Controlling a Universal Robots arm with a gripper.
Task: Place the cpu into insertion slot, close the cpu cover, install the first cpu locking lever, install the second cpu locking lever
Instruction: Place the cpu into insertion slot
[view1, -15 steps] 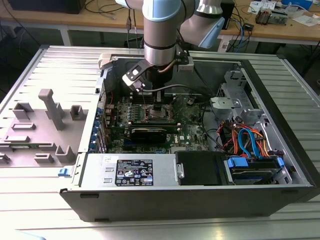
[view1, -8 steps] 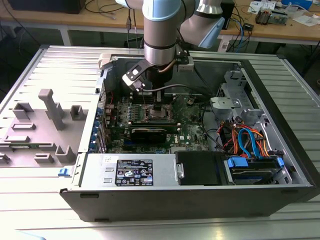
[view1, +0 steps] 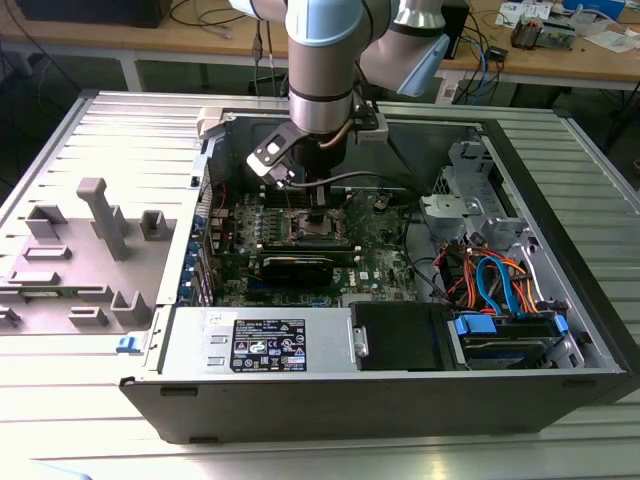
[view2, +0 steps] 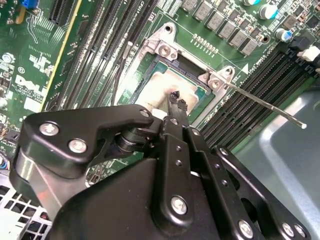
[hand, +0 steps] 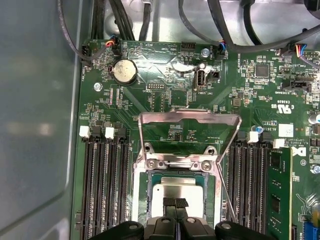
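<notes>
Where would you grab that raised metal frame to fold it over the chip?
On the cpu cover, grip the free bar opposite its hinge, coming from above: it stands raised open, pivoting at the hinge end, so that bar likely gives most leverage.

Behind your workspace you have a long wooden bench (view1: 130, 45) on white legs (view1: 130, 72), strewn with loose cables (view1: 205, 15). A second wooden bench (view1: 560, 65), cluttered with small items, stands at the exterior view's right. Your work surface is a ribbed grey metal table (view1: 130, 130), unevenly lit. The floor (view1: 50, 75) beneath the benches is dark.
</notes>
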